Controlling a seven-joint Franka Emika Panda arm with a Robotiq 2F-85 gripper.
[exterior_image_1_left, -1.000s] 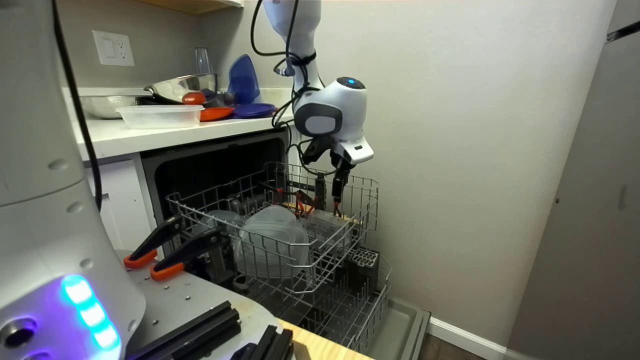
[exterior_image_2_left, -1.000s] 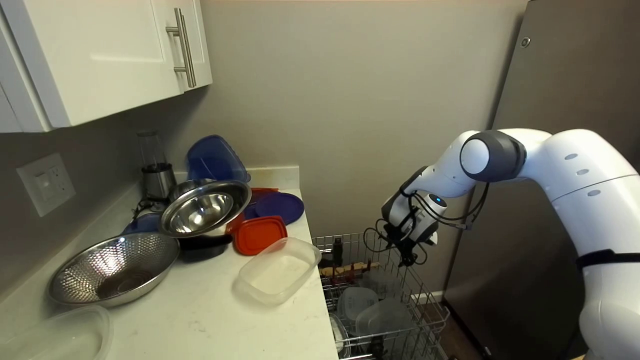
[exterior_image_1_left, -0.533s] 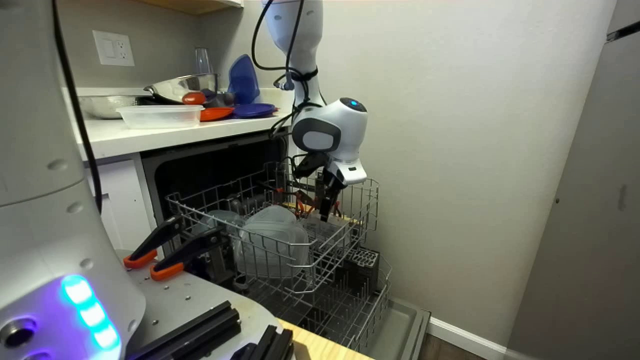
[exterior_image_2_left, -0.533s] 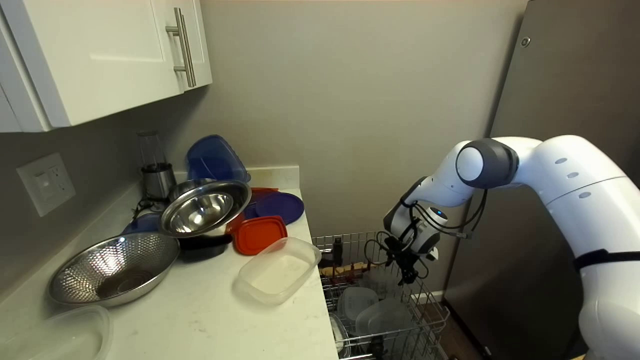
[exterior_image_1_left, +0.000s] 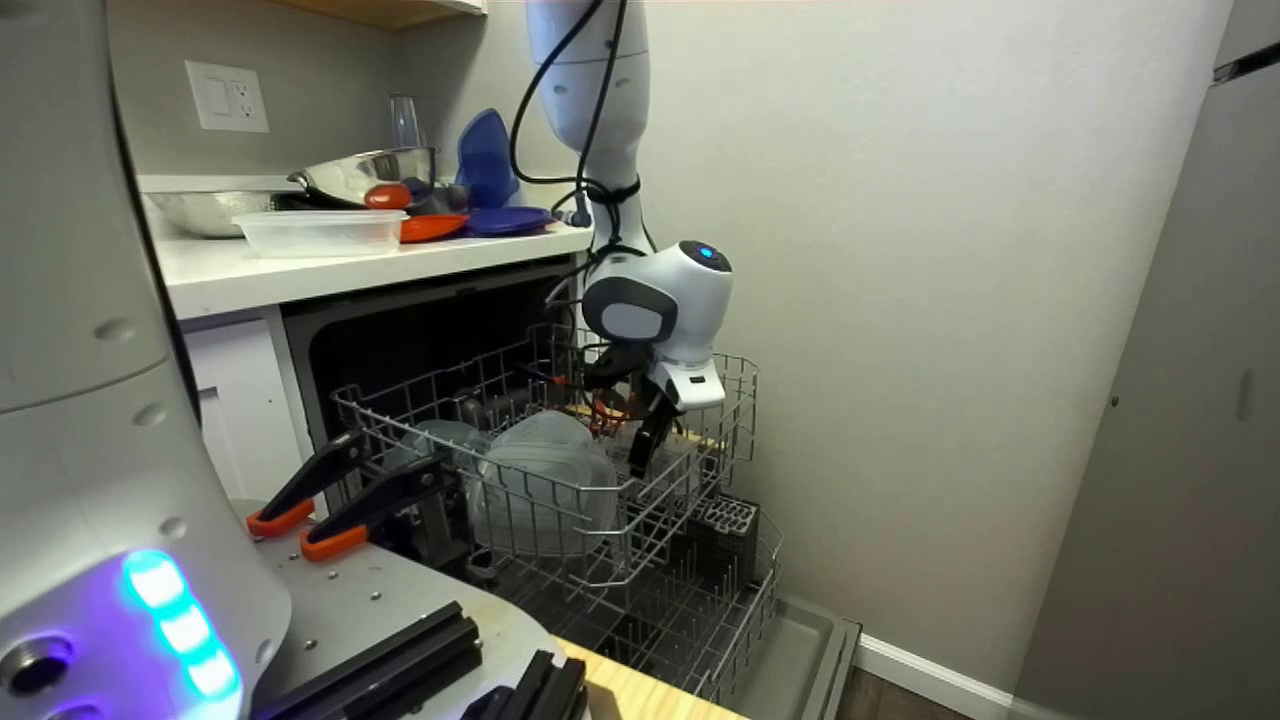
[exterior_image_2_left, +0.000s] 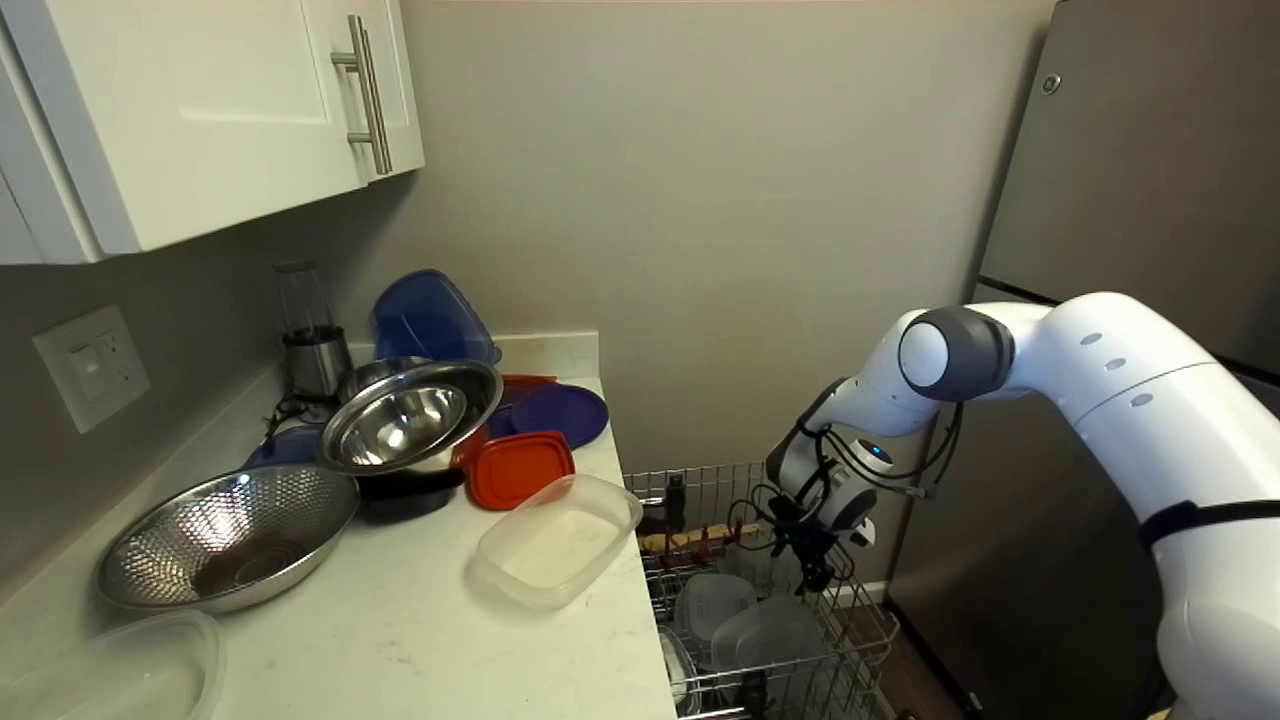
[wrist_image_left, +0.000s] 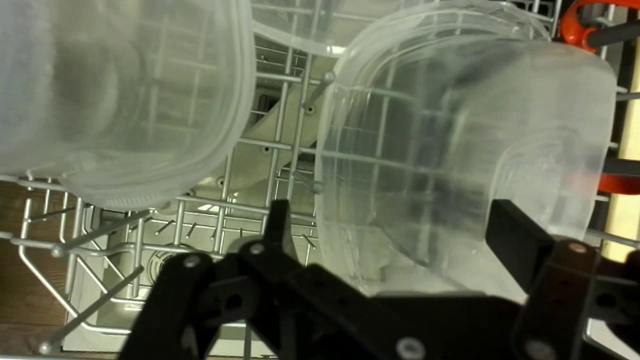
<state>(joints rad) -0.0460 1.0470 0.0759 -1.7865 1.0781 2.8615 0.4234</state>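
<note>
My gripper (wrist_image_left: 390, 220) is open in the wrist view, with its two black fingers wide apart and nothing held. It also shows low over the rack in both exterior views (exterior_image_1_left: 648, 445) (exterior_image_2_left: 815, 572). A clear plastic container (wrist_image_left: 450, 150) lies on its side below the fingers. The left finger is just beyond its rim, and the right finger overlaps its base; whether they touch cannot be told. In the exterior views the container (exterior_image_1_left: 685, 465) (exterior_image_2_left: 760, 562) is partly hidden by the arm. A larger frosted container (wrist_image_left: 150, 100) stands beside it, also seen in an exterior view (exterior_image_1_left: 545, 490).
The wire upper rack (exterior_image_1_left: 620, 490) is pulled out, its rim and tines around the gripper. Orange-handled tools (wrist_image_left: 577, 30) and a wooden strip (wrist_image_left: 630, 125) lie beyond the container. The counter (exterior_image_2_left: 400, 620) holds bowls, lids and a plastic tub (exterior_image_2_left: 560, 540). A wall (exterior_image_1_left: 950, 300) stands behind.
The arm has moved down. The gripper has sunk from above the rack's back to low inside it, beside the clear container, shifting slightly toward the rack's front. The containers have not visibly moved.
</note>
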